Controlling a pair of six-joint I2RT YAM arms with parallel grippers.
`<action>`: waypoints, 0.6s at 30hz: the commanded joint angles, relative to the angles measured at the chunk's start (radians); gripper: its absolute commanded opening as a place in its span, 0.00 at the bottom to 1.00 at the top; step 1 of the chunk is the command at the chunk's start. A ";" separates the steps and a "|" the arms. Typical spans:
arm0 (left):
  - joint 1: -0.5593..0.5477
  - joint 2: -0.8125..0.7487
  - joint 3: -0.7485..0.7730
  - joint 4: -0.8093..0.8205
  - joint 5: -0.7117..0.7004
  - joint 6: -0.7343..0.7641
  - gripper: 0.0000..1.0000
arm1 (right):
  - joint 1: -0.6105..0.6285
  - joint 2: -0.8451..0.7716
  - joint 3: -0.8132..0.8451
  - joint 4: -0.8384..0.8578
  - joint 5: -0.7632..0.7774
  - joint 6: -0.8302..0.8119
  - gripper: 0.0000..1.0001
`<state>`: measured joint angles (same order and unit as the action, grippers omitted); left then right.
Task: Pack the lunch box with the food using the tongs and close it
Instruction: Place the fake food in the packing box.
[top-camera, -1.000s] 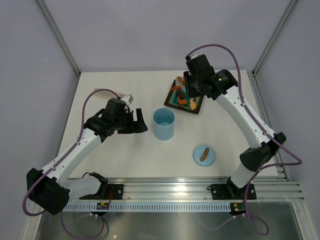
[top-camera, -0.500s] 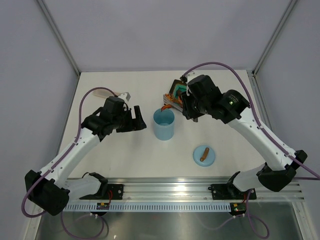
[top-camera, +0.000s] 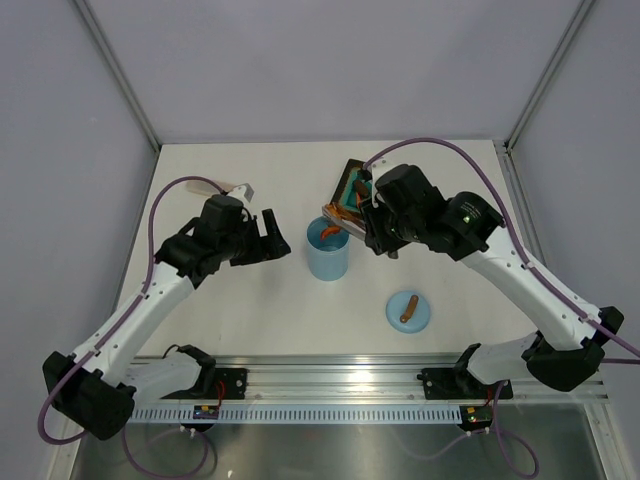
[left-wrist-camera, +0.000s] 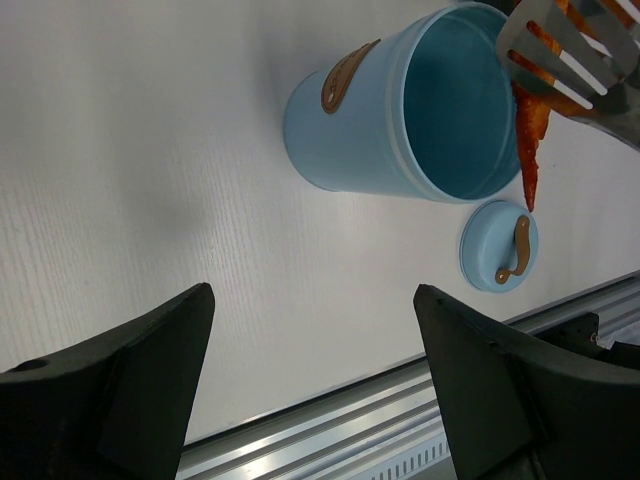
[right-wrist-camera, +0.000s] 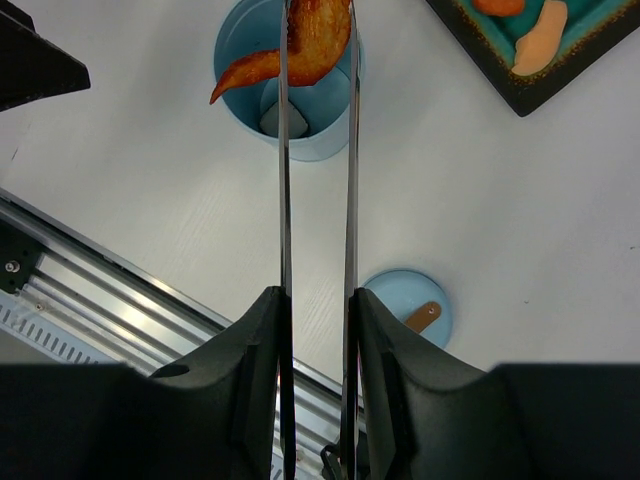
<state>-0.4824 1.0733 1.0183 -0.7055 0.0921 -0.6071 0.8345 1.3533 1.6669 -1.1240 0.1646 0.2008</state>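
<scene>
overhead view looking down from behind, wrist views closer, angled down; all share lunch box (top-camera: 327, 265)

Looks like a robot lab: bare grey panel walls (top-camera: 300, 70), white counter (top-camera: 260, 310), aluminium rail (top-camera: 340, 378) carrying two cabled arms (top-camera: 150, 295).

No readable text, brand or number in any of my views. The lunch box (left-wrist-camera: 340, 130) has only a brown bar-shaped mark (left-wrist-camera: 345, 75) on its wall, with no lettering; its lid (left-wrist-camera: 498, 247) is the same. The tongs (right-wrist-camera: 284, 150) are plain metal, with no stamp I can make out. In the top view, the small coloured stickers (top-camera: 207, 408) on the rail (top-camera: 330, 385) by my bases are too small to read. The white tag (top-camera: 243, 188) on my left arm's cable shows nothing legible.
</scene>
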 joint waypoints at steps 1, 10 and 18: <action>0.005 -0.029 -0.017 0.026 -0.020 -0.011 0.85 | 0.020 -0.023 -0.001 0.021 -0.008 -0.015 0.12; 0.005 -0.039 -0.029 0.029 -0.015 -0.011 0.85 | 0.028 -0.011 -0.002 0.015 0.003 -0.008 0.44; 0.005 -0.035 -0.032 0.031 -0.006 -0.005 0.85 | 0.031 -0.005 0.011 0.021 0.007 -0.009 0.56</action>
<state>-0.4824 1.0531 0.9859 -0.7086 0.0902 -0.6109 0.8520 1.3552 1.6562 -1.1305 0.1646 0.2016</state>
